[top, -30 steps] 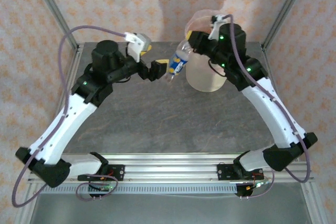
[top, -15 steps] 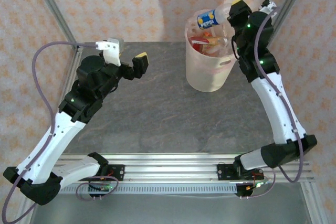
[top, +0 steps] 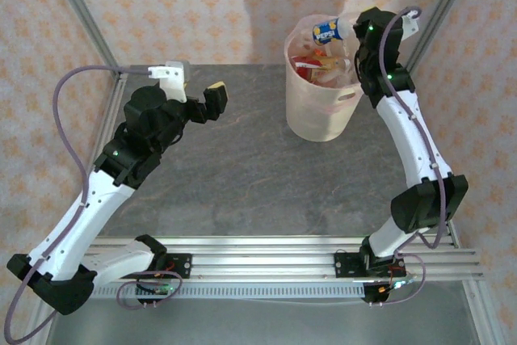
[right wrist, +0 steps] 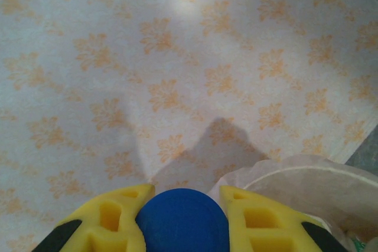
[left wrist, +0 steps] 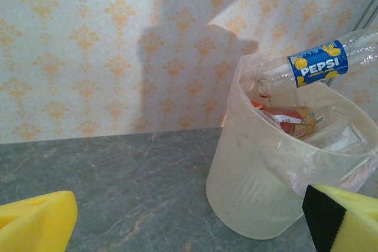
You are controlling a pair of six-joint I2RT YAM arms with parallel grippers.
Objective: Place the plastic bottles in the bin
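The right pincer [top: 353, 28] is seen pinching a clear plastic bottle [top: 327, 31] by its blue cap [right wrist: 182, 223], against which the yellow fingers [right wrist: 118, 216] are pressed from both sides. The bottle, marked with a blue Pepsi label, is held almost level above the open mouth of the bin [top: 319, 123], its base dipped slightly lower than its capped end and lying over the far part of the rim. The bin is stood upright on the far right part of the grey table [top: 242, 175], close to the patterned wall [top: 202, 6]. Inside it, red and orange packets and clear plastic packaging are heaped on the thin pinkish liner [left wrist: 331, 163], which is folded out over the rim. The left pincer [top: 208, 98] is spread wide and nothing is held in it; it is raised over the far left part of the table, well apart from the bin and turned towards it.
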